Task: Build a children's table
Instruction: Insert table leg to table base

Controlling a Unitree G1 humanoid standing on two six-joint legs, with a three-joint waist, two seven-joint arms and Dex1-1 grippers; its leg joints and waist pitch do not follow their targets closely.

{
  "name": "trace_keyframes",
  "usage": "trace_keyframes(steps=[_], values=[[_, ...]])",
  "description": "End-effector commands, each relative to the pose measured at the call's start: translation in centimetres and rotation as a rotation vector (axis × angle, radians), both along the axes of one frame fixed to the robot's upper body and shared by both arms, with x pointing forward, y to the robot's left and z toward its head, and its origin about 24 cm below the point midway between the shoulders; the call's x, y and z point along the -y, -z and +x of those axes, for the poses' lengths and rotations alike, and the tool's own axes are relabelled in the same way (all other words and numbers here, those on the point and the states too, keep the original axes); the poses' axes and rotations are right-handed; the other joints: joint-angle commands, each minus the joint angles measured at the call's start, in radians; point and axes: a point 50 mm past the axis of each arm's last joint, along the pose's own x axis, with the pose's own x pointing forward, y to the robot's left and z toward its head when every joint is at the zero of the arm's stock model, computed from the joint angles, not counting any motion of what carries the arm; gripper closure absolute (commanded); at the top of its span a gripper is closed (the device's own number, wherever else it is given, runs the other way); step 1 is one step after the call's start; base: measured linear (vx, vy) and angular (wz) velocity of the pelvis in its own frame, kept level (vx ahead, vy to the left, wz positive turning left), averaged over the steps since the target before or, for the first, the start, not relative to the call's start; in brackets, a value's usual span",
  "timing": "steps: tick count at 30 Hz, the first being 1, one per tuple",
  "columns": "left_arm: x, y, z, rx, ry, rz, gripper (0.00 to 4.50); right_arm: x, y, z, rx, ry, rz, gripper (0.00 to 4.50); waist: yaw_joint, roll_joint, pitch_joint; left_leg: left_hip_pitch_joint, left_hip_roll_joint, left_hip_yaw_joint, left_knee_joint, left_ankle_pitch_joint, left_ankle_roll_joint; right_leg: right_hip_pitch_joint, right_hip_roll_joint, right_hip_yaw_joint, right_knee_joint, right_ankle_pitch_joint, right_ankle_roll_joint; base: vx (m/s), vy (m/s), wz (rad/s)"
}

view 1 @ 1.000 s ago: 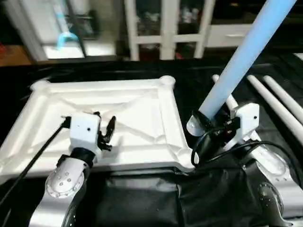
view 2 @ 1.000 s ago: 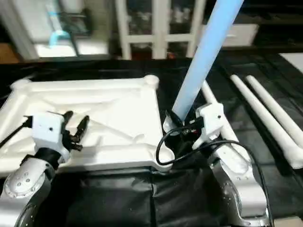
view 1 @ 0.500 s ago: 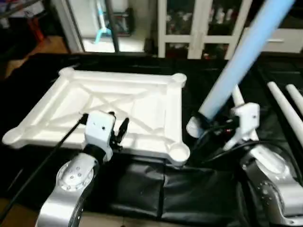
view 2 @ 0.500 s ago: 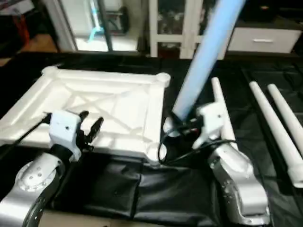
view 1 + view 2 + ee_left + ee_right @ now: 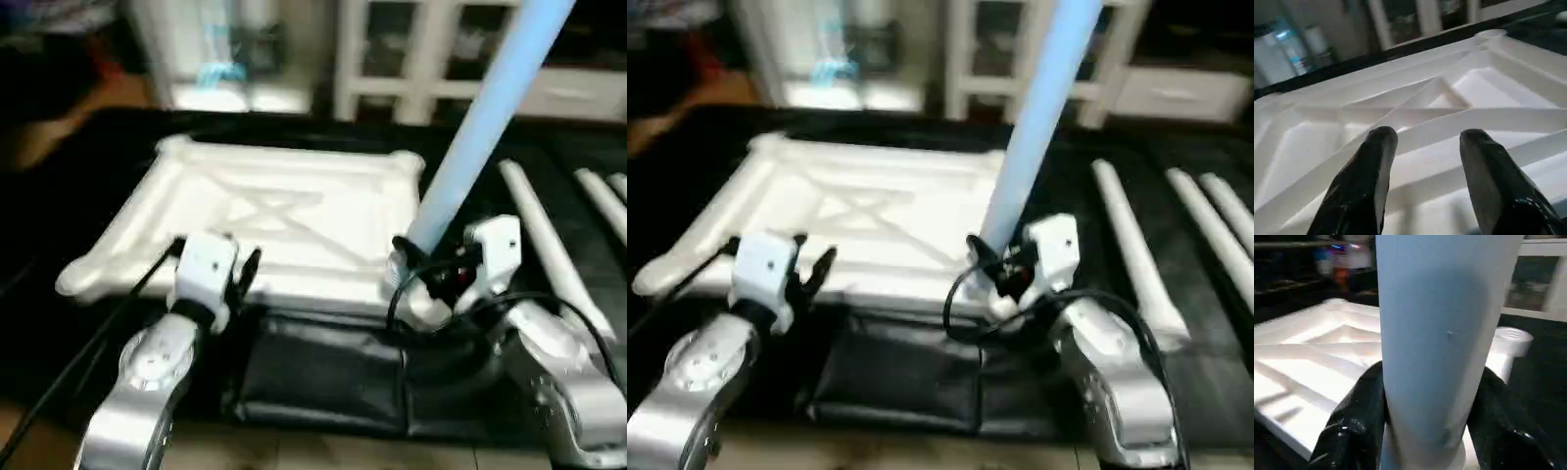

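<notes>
The children's table top (image 5: 284, 211) lies upside down on the black cloth, its ribbed underside and round corner sockets facing up. My right gripper (image 5: 419, 266) is shut on a light blue leg (image 5: 485, 108), which rises steeply up and to the right. Its lower end sits at the top's near right corner; whether it is in the socket I cannot tell. In the right wrist view both fingers (image 5: 1354, 423) press against the leg (image 5: 1444, 333). My left gripper (image 5: 1422, 142) hangs open and empty over the top's near rim (image 5: 1459, 122). Three more legs (image 5: 1132, 250) lie on the right.
A white glass-door cabinet (image 5: 411, 59) stands behind the work surface. Black cloth (image 5: 323, 377) is folded along the near edge, with beige tiled floor (image 5: 294, 455) just below it. A black cable (image 5: 88, 343) runs along my left forearm.
The whole picture has shifted, so the camera has moved. The leg's lower end stood beside the top's right edge and now meets the near right corner. Both grippers keep their state.
</notes>
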Motion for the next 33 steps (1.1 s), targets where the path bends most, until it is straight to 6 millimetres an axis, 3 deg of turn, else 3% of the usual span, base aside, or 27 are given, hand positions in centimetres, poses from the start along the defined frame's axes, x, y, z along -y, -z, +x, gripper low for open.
trace_keyframes(steps=[1,2,3,4,6,7,8,9,11,12,13,14,15,16,17,18,20,21,22,23,24,25,26,27,28,30,33], values=[[0.2,0.1,0.0,0.003,-0.01,-0.013,2.12,0.5,-0.7,0.1,0.016,0.032,0.004,2.63,0.006,-0.011,-0.063,0.021,0.137,-0.105,-0.109,0.021,-0.059,0.035,-0.097,0.053,-0.066,0.162,-0.165,-0.028,0.113,-0.02],[0.3,0.0,0.1,0.008,-0.018,-0.009,2.12,0.6,-0.9,0.2,0.019,0.043,0.013,2.63,-0.003,0.004,-0.063,0.018,0.159,-0.128,-0.115,0.083,-0.117,0.041,-0.066,0.043,-0.066,0.203,-0.193,-0.028,0.113,-0.02],[0.3,0.0,0.1,0.009,-0.018,-0.009,2.12,0.7,-0.9,0.2,0.019,0.043,0.014,2.63,-0.014,0.014,-0.055,0.027,0.185,-0.137,-0.142,0.055,-0.217,0.03,-0.027,0.024,-0.058,0.14,-0.153,-0.03,0.066,0.02],[0.4,0.1,0.1,0.009,-0.017,-0.011,2.12,0.7,-1.0,0.3,0.019,0.046,0.016,2.63,-0.025,0.018,-0.046,0.024,0.224,-0.152,-0.184,-0.05,-0.285,0.027,-0.014,0.013,-0.041,0.046,-0.09,0.0,0.0,0.0],[0.6,0.2,0.1,0.001,-0.022,-0.023,2.12,0.6,-1.1,0.3,0.016,0.046,0.011,2.63,-0.032,0.022,-0.037,0.031,0.278,-0.175,-0.23,-0.23,-0.287,0.016,-0.005,-0.003,-0.015,-0.037,-0.008,0.0,0.0,0.0],[0.6,0.3,0.1,-0.002,-0.024,-0.023,2.12,0.6,-1.1,0.3,0.016,0.045,0.009,2.63,-0.033,0.022,-0.039,0.036,0.287,-0.18,-0.235,-0.254,-0.263,0.011,-0.004,-0.005,-0.003,-0.04,0.013,-0.034,-0.085,0.13],[0.6,0.3,0.2,-0.003,-0.026,-0.022,2.12,0.6,-1.1,0.3,0.016,0.044,0.008,2.63,-0.034,0.017,-0.043,0.05,0.297,-0.198,-0.234,-0.236,-0.185,-0.003,-0.012,0.001,0.006,-0.047,0.019,-0.034,-0.085,0.13],[0.6,0.3,0.2,-0.002,-0.026,-0.022,2.12,0.6,-1.1,0.4,0.017,0.042,0.008,2.63,-0.034,0.013,-0.048,0.053,0.282,-0.194,-0.22,-0.165,-0.101,-0.006,-0.018,0.007,0.001,-0.034,-0.01,-0.038,-0.134,0.06],[0.7,0.4,0.2,-0.002,-0.025,-0.027,2.12,0.5,-1.1,0.4,0.018,0.035,-0.002,2.63,-0.034,0.005,-0.054,0.049,0.26,-0.187,-0.206,-0.123,-0.017,0.002,-0.026,0.012,-0.019,-0.01,-0.067,-0.046,-0.192,-0.01],[0.7,0.3,0.3,0.0,-0.028,-0.024,2.12,0.5,-1.2,0.4,0.02,0.033,-0.001,2.63,-0.039,-0.019,-0.063,0.019,0.196,-0.149,-0.162,-0.115,0.142,0.022,-0.048,0.021,-0.074,0.091,-0.285,-0.057,-0.242,-0.03],[0.7,0.3,0.3,0.002,-0.029,-0.022,2.12,0.5,-1.3,0.5,0.02,0.032,0.001,2.63,-0.038,-0.032,-0.063,-0.002,0.132,-0.105,-0.121,-0.138,0.179,0.03,-0.049,0.019,-0.117,0.105,-0.395,-0.045,-0.238,0.02],[0.6,0.7,0.3,-0.046,-0.048,-0.032,2.12,0.5,-1.3,0.5,0.021,0.033,0.003,2.63,-0.017,-0.065,-0.073,-0.059,0.014,-0.047,0.072,-0.141,0.189,0.092,-0.105,0.063,-0.186,0.048,-0.525,-0.045,-0.238,0.02],[0.5,0.7,0.3,-0.051,-0.052,-0.039,2.12,0.5,-1.4,0.5,0.021,0.034,0.005,2.63,-0.009,-0.056,-0.057,-0.096,0.026,-0.071,0.102,-0.04,0.132,0.094,-0.133,0.078,-0.174,-0.029,-0.435,-0.04,-0.214,-0.04],[0.5,0.7,0.3,-0.05,-0.053,-0.042,2.12,0.5,-1.4,0.5,0.021,0.035,0.005,2.63,-0.013,-0.061,-0.05,-0.105,0.028,-0.078,0.093,0.004,0.099,0.088,-0.126,0.062,-0.171,-0.069,-0.349,-0.057,-0.185,-0.09],[0.5,0.7,0.3,-0.047,-0.054,-0.042,2.12,0.5,-1.3,0.5,0.019,0.035,0.009,2.63,-0.007,-0.064,-0.047,-0.093,0.03,-0.093,0.038,0.043,0.075,0.082,-0.11,0.064,-0.17,-0.162,-0.161,-0.057,-0.185,-0.09],[0.5,0.6,0.3,-0.037,-0.049,-0.033,2.12,0.5,-1.3,0.4,0.016,0.033,0.011,2.63,0.002,-0.042,-0.057,-0.083,0.071,-0.128,-0.002,0.038,0.106,0.09,-0.132,0.09,-0.161,-0.19,-0.095,-0.056,-0.12,-0.05],[0.6,0.5,0.1,-0.023,-0.031,-0.021,2.12,0.3,-1.2,0.3,0.008,0.014,0.031,2.63,0.017,-0.038,-0.05,-0.093,0.085,-0.151,0.011,-0.001,0.166,0.092,-0.175,0.124,-0.167,-0.307,-0.089,-0.056,-0.063,-0.07],[0.8,0.6,0.0,-0.024,0.002,-0.016,2.12,0.3,-1.3,0.2,0.007,0.01,0.045,2.63,0.028,-0.04,-0.044,-0.087,0.099,-0.164,0.038,-0.02,0.116,0.084,-0.212,0.15,-0.187,-0.42,-0.138,-0.055,-0.022,-0.07],[1.0,0.4,-0.2,-0.006,0.043,0.006,2.12,0.3,-1.3,0.3,0.006,0.007,0.059,2.63,0.03,-0.037,-0.039,-0.091,0.102,-0.173,0.034,-0.013,0.093,0.089,-0.206,0.146,-0.187,-0.439,-0.163,0.0,0.0,0.0],[1.1,0.3,-0.4,0.01,0.089,0.015,2.12,0.3,-1.4,0.3,0.006,0.003,0.068,2.63,0.035,-0.026,-0.034,-0.073,0.108,-0.172,-0.027,0.013,0.075,0.075,-0.133,0.093,-0.176,-0.418,-0.193,0.0,0.0,0.0],[1.6,0.3,-0.8,0.008,0.181,-0.004,2.12,0.4,-1.6,0.5,0.018,-0.001,0.07,2.63,0.027,-0.014,-0.031,-0.011,0.141,-0.162,-0.092,-0.043,0.088,0.033,-0.042,0.037,-0.152,-0.34,-0.179,-0.034,0.077,0.08],[1.6,0.3,-0.8,0.008,0.192,-0.007,2.12,0.4,-1.7,0.5,0.019,-0.001,0.07,2.63,0.027,-0.014,-0.031,-0.011,0.141,-0.162,-0.092,-0.043,0.088,0.033,-0.042,0.037,-0.152,-0.34,-0.179,-0.033,0.097,0.14],[1.8,0.4,-0.8,0.005,0.262,0.036,2.12,0.7,-1.8,1.0,0.027,0.01,0.063,2.63,0.004,0.007,-0.044,0.028,0.203,-0.193,-0.119,-0.002,0.119,0.022,-0.016,0.014,-0.085,-0.057,-0.163,-0.033,0.097,0.14],[1.9,0.4,-0.8,0.005,0.274,0.047,2.12,0.7,-1.8,1.1,0.03,0.012,0.061,2.63,0.008,0.009,-0.041,0.027,0.207,-0.189,-0.125,0.0,0.115,0.021,-0.019,0.014,-0.081,-0.023,-0.158,-0.034,0.105,0.1],[2.0,0.4,-0.4,0.026,0.34,0.137,2.12,1.0,-2.1,1.7,0.054,0.025,0.039,2.63,0.005,0.003,-0.029,0.013,0.183,-0.161,-0.138,-0.119,0.025,0.026,-0.036,0.028,-0.093,-0.018,-0.159,-0.046,0.092,0.09],[2.0,0.3,-0.3,0.039,0.364,0.163,2.12,1.1,-2.2,1.9,0.066,0.029,0.029,2.63,0.008,-0.01,-0.023,0.016,0.145,-0.128,-0.134,-0.298,-0.082,0.024,-0.056,0.047,-0.123,-0.179,-0.167,-0.048,0.078,0.07],[2.5,-0.8,0.2,0.041,0.517,0.081,1.76,1.3,-3.0,2.3,0.128,0.01,0.047,2.63,0.002,-0.017,-0.02,0.021,0.138,-0.119,-0.13,-0.384,-0.135,0.012,-0.07,0.056,-0.146,-0.401,-0.117,0.0,0.0,0.0]])
